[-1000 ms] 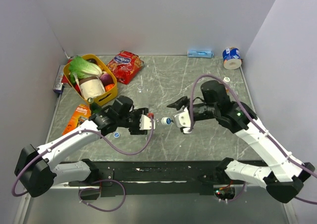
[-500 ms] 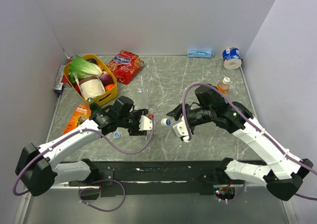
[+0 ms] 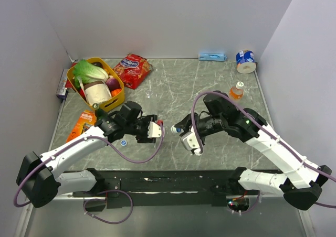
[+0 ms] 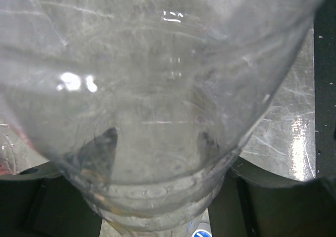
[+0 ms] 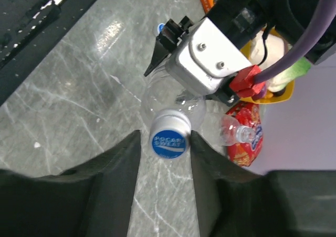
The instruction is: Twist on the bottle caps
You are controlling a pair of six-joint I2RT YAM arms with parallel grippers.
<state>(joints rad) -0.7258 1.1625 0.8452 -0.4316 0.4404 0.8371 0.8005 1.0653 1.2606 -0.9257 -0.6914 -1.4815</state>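
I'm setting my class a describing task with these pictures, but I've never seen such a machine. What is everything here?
These are two robot arms bolted to the edge of a table. The wide picture comes from a camera above: left arm and right arm meet in the middle. The other two come from small cameras on the wrists. The left arm's jaws are shut on a clear plastic bottle. The right arm's jaws stand either side of a blue Pocari Sweat cap at its neck; whether they pinch it is unclear. On the table sit a filled yellow basket, a red snack bag, an orange drink bottle and a paper towel roll.
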